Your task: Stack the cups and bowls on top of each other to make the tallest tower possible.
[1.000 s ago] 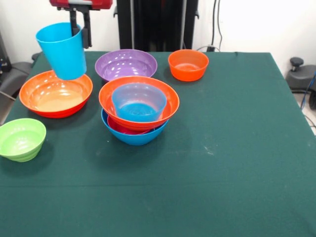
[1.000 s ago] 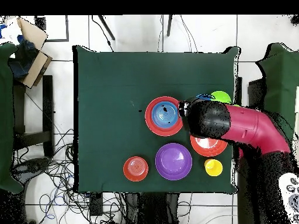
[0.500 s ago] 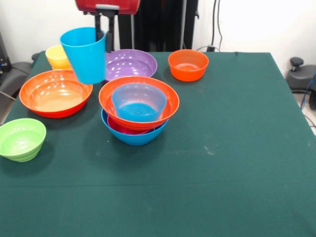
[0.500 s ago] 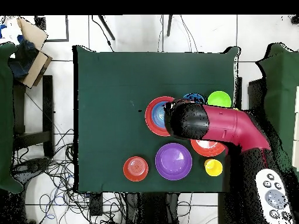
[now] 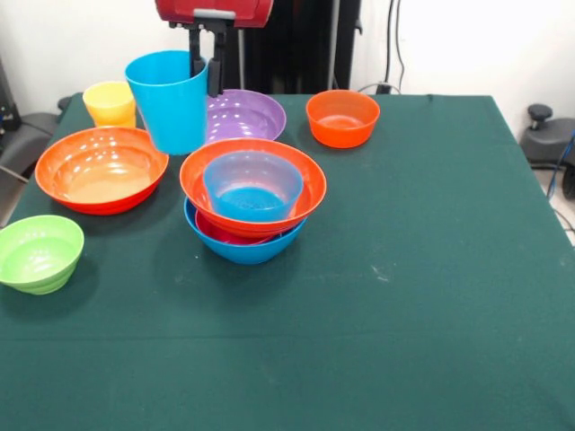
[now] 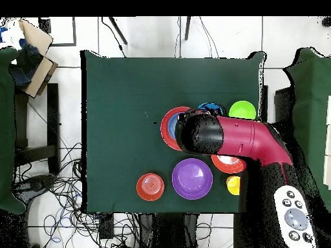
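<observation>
My gripper (image 5: 205, 74) is shut on the right rim of the sky blue cup (image 5: 171, 101), one finger inside and one outside. It holds the cup upright in the air, up and left of the tower. The tower is a large blue bowl (image 5: 244, 250), a magenta bowl (image 5: 218, 235), a large orange bowl (image 5: 307, 184) and a medium blue bowl (image 5: 252, 184), nested. The yellow cup (image 5: 110, 103) stands at the back left. In the overhead view the arm (image 6: 233, 135) hides the gripper and most of the tower (image 6: 168, 126).
A large orange bowl (image 5: 101, 168) and a lime green bowl (image 5: 38, 252) sit at the left. A purple bowl (image 5: 243, 115) and a small orange bowl (image 5: 342, 117) are at the back. Overhead also shows the purple bowl (image 6: 192, 178), small orange bowl (image 6: 150, 186), green bowl (image 6: 244, 109) and yellow cup (image 6: 233, 185).
In the front view my gripper has carried the blue cup rightwards from over the large orange bowl towards the tower. The yellow cup has come into sight.
</observation>
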### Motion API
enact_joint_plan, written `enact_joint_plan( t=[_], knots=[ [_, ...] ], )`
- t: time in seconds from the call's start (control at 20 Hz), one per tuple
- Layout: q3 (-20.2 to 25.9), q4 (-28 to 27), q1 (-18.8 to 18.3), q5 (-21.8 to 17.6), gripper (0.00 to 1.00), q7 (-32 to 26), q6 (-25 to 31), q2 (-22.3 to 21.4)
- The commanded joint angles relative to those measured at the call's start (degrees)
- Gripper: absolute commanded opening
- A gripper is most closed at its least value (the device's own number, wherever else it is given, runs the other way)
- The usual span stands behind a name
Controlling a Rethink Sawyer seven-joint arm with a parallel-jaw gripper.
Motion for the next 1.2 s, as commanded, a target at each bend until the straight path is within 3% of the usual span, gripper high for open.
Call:
enact_joint_plan(
  t=[0.05, 0.9, 1.2],
  knots=[
    [-0.7, 2.1, 1.6, -1.3, 0.00, 8.7, -6.7, 2.5],
    [-0.3, 3.7, -0.1, -1.9, 0.00, 6.8, -16.4, 6.1],
    [-1.5, 5.6, 0.6, -0.2, 0.00, 6.3, -10.9, 2.8]
  ],
)
